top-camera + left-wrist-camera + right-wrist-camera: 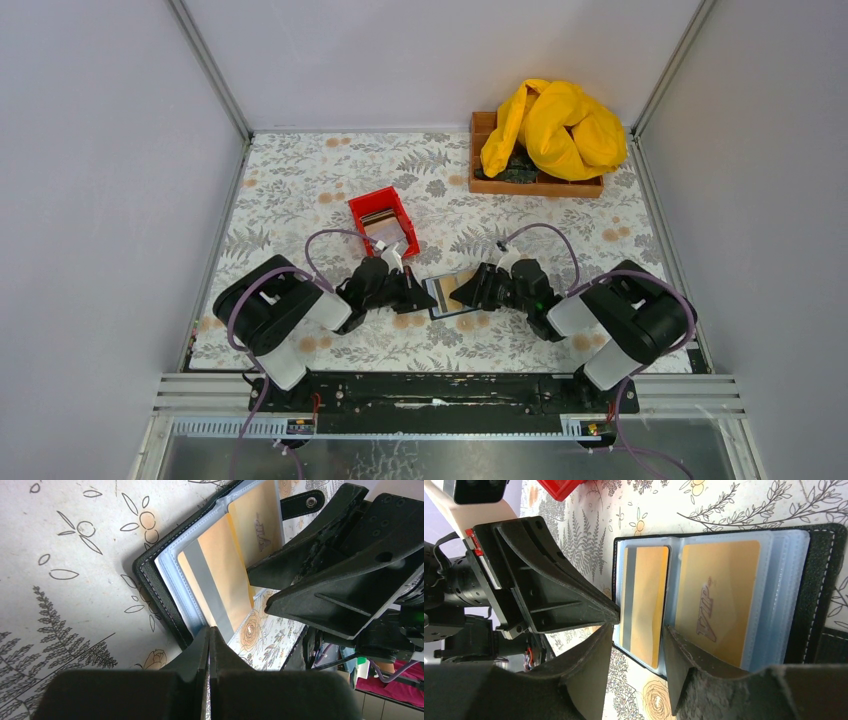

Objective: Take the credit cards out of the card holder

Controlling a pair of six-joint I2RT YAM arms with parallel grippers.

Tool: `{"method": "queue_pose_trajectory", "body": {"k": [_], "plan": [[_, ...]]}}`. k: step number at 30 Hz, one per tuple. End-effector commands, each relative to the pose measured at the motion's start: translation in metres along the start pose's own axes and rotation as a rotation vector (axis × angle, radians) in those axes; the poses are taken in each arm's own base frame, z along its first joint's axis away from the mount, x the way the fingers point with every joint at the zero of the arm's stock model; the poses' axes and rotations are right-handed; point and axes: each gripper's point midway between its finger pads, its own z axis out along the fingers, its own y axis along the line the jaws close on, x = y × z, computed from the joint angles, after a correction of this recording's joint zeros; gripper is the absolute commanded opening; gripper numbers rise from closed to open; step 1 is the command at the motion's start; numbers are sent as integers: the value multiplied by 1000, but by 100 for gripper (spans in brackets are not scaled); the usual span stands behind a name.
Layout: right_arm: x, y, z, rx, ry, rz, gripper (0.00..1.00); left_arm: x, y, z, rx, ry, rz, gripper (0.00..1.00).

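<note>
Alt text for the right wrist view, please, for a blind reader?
An open black card holder lies on a floral table, a grey-striped gold card and a gold VIP card in its clear sleeves. The right gripper, jaws open, straddles the striped card's near end; the shut left gripper points at the holder's edge.

The left arm (275, 315) and right arm (625, 320) are black with white covers and purple cables (335, 232). The left pincer (209, 640) and right pincer (638, 645) have matte black wedge fingers (589, 680).
</note>
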Motion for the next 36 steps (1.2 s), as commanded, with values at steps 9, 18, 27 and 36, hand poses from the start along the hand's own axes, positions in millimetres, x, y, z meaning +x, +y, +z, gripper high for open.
{"method": "queue_pose_trajectory", "body": {"k": [9,18,27,36], "plan": [[-5,48,-13,-257,-18,42,47,1,14,0,-39,3,-7,0],[1,40,-13,-239,-9,51,46,-6,7,4,-28,11,13,0],[-4,46,-4,-272,-3,70,45,-5,8,5,-31,15,15,0],[-9,63,-14,-350,-27,96,45,-4,9,6,-26,21,10,0]]}}
